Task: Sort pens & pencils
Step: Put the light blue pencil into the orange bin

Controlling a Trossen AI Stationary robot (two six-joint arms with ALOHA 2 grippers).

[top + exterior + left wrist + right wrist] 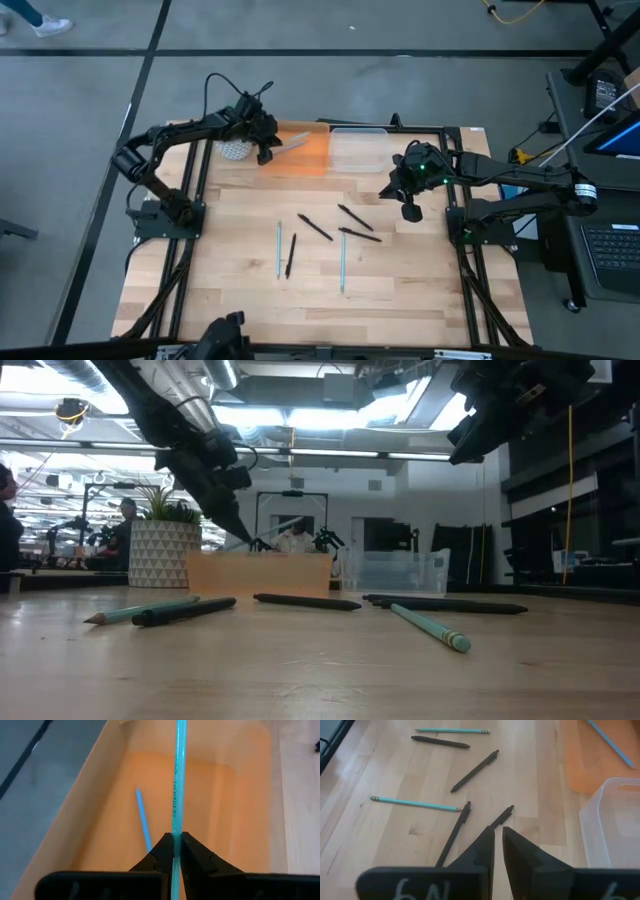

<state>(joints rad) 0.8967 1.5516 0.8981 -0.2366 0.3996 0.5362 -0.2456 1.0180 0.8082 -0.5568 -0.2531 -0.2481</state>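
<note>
The desk (400, 290) is pale wood in glued strips with visible grain and a light sheen. The orange bin (100, 810) looks like smooth translucent plastic and the clear bin (615, 825) like glossy see-through plastic. The teal pencils (415, 804) have a smooth painted coat, and the dark pens (475, 770) look matt.

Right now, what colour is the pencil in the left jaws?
Light blue-green, the pencil shows best in the left wrist view.

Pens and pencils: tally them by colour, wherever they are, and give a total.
Teal pencils: 4. Two on the table, one lying in the orange bin, one held by the left claw over that bin.
Black pens: 4, all on the table.
Total: 8.
</note>
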